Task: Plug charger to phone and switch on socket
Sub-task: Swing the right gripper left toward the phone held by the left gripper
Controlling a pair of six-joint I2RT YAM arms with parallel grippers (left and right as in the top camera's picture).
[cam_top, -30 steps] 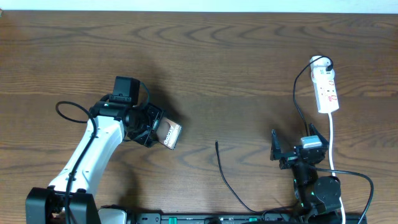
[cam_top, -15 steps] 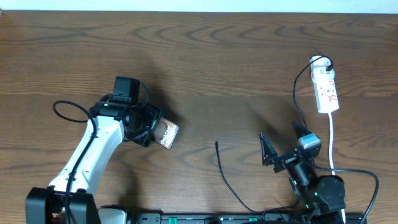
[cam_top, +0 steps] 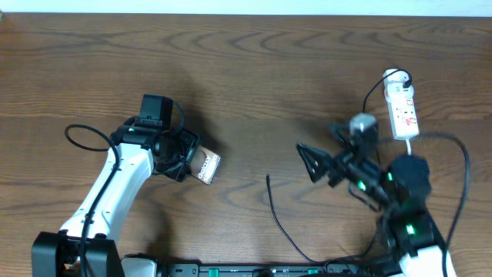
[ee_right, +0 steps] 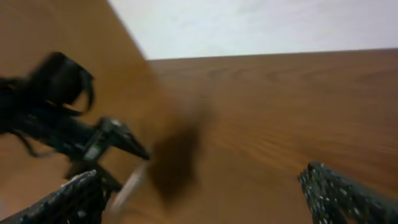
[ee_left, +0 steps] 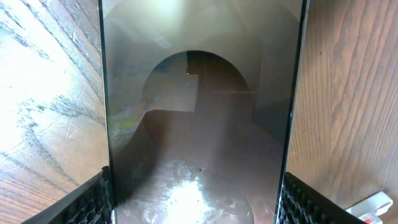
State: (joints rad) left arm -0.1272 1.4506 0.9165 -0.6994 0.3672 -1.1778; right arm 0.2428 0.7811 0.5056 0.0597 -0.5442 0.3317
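My left gripper (cam_top: 191, 160) is shut on the phone (cam_top: 207, 167), left of the table's middle. In the left wrist view the phone's glossy bronze-grey face (ee_left: 199, 124) fills the space between the two black fingers (ee_left: 93, 199), which press on its long edges. The charger (cam_top: 278, 211), a thin black cable, lies loose on the wood with its tip pointing towards the far edge, a short gap from the phone. The white socket (cam_top: 403, 108) lies at the far right. My right gripper (cam_top: 319, 154) hovers open between cable tip and socket. Its wrist view is blurred, with its fingers (ee_right: 342, 193) wide apart and nothing between them.
The brown wooden table (cam_top: 254, 69) carries nothing else. A white cord (cam_top: 410, 173) runs from the socket towards the near edge, passing under my right arm. A black rail (cam_top: 254, 269) lines the near edge. The left arm (ee_right: 62, 118) shows blurred in the right wrist view.
My right arm has risen from the near edge and swung forward and left, with its open gripper now over the table right of the cable tip. The left gripper and phone shifted slightly left.
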